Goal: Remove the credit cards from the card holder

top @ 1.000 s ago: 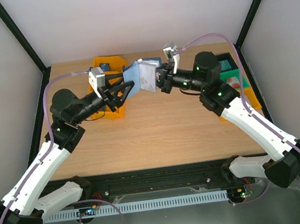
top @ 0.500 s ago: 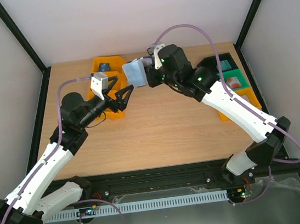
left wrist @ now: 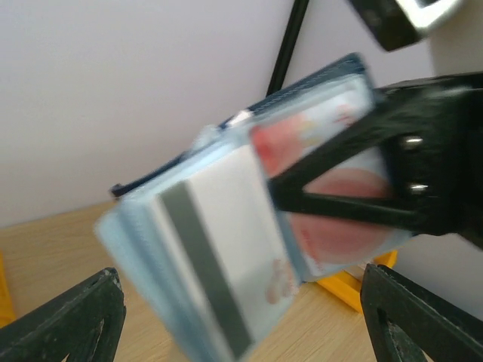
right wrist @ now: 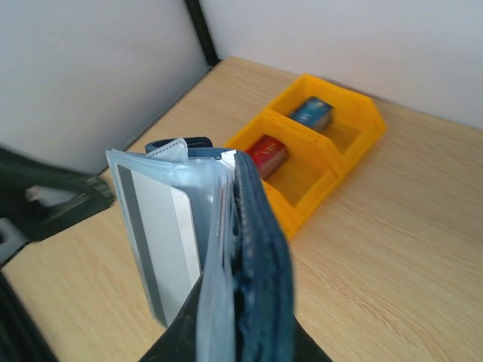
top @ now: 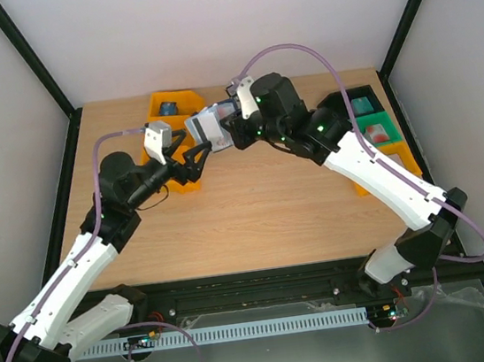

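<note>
1. One claw, our right gripper [top: 225, 131], clamped the card holder [right wrist: 264, 256] aloft, presenting its credit cards [right wrist: 162, 241] leftward.
2. Our left gripper [top: 195, 150] gaped empty just beside them, presumably to pinch one.

The navy card holder [right wrist: 260, 249] is held upright above the far part of the table [top: 255, 215], open, with its clear sleeves fanned out. One sleeve contains a white card [right wrist: 162, 234] with a dark stripe. Another contains a red-printed card [left wrist: 294, 147].
</note>
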`<action>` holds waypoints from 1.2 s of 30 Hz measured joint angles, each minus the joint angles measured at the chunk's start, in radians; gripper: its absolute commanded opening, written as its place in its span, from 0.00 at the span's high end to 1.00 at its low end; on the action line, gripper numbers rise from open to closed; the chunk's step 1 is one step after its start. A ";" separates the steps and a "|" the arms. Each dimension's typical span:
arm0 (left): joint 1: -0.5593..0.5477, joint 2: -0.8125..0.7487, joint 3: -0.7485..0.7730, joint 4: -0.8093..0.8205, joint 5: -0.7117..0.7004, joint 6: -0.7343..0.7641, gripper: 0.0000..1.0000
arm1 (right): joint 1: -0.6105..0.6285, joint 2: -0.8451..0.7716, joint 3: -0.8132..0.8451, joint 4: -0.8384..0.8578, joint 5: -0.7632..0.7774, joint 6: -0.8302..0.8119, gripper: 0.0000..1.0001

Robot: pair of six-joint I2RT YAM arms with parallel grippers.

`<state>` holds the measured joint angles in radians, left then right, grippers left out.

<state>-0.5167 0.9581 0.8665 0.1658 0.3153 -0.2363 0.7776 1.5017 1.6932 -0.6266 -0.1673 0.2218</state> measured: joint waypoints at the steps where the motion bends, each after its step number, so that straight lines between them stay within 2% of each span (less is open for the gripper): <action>1: 0.013 -0.003 -0.004 0.000 0.003 -0.009 0.14 | 0.000 -0.009 -0.004 0.011 -0.025 -0.008 0.98; 6: 0.092 -0.030 -0.011 0.008 0.063 -0.041 0.11 | -0.011 -0.079 -0.039 0.063 -0.181 -0.052 0.98; 11: 0.132 -0.065 -0.019 0.039 0.190 -0.062 0.09 | -0.028 -0.138 -0.068 0.107 -0.362 -0.102 0.99; 15: 0.151 -0.082 -0.026 0.090 0.310 -0.096 0.15 | -0.055 -0.156 -0.091 0.142 -0.497 -0.121 0.98; 19: 0.164 -0.092 -0.042 0.138 0.404 -0.140 0.28 | -0.087 -0.176 -0.143 0.192 -0.617 -0.118 0.98; 20: 0.165 -0.092 -0.046 0.153 0.431 -0.149 0.35 | -0.092 -0.178 -0.151 0.198 -0.639 -0.117 0.98; 23: 0.165 -0.093 -0.055 0.191 0.488 -0.180 0.62 | -0.103 -0.178 -0.159 0.220 -0.682 -0.110 0.98; 27: 0.165 -0.096 -0.063 0.229 0.541 -0.196 0.87 | -0.111 -0.183 -0.171 0.247 -0.716 -0.101 0.98; 29: 0.161 -0.097 -0.064 0.241 0.564 -0.205 0.97 | -0.111 -0.183 -0.182 0.264 -0.732 -0.094 0.98; 33: 0.155 -0.097 -0.065 0.251 0.584 -0.205 0.98 | -0.113 -0.184 -0.201 0.294 -0.755 -0.077 0.98; 34: 0.155 -0.097 -0.065 0.251 0.584 -0.204 0.98 | -0.114 -0.184 -0.203 0.297 -0.756 -0.075 0.92; 35: 0.155 -0.097 -0.065 0.250 0.583 -0.204 0.98 | -0.117 -0.187 -0.208 0.301 -0.757 -0.071 0.82; 36: 0.154 -0.097 -0.065 0.247 0.580 -0.204 0.98 | -0.118 -0.189 -0.213 0.304 -0.756 -0.067 0.77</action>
<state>-0.3622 0.8608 0.8013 0.4129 0.8951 -0.4408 0.6594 1.3125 1.4803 -0.3222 -0.9237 0.1551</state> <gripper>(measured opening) 0.064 0.070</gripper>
